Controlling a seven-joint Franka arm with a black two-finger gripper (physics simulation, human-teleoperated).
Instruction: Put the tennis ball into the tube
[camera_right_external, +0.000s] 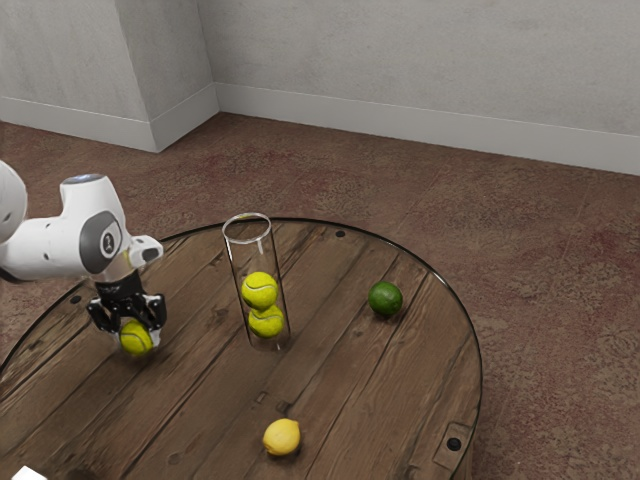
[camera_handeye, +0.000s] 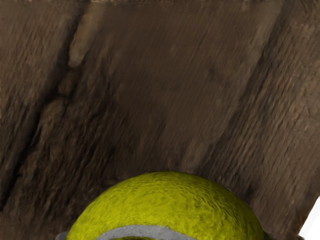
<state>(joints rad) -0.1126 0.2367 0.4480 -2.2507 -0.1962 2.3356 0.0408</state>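
While the exterior view is showing my gripper (camera_right_external: 137, 341) from the side, its two fingers are clasping the tennis ball (camera_right_external: 136, 336) between them; whether it is touching the table (camera_right_external: 205, 395), I can't quite tell. In the wrist view, the ball is bulging close under my hand, baring its pale seam. Near the exterior view's middle, the clear tube (camera_right_external: 238, 268) is standing upright, holding two stacked balls (camera_right_external: 262, 304) and leaving room between them and its open rim. Planks are stretching between my hand and the tube, the round table edge is curving behind it, and the lime (camera_right_external: 385, 299) and lemon (camera_right_external: 282, 437) are lying well apart.
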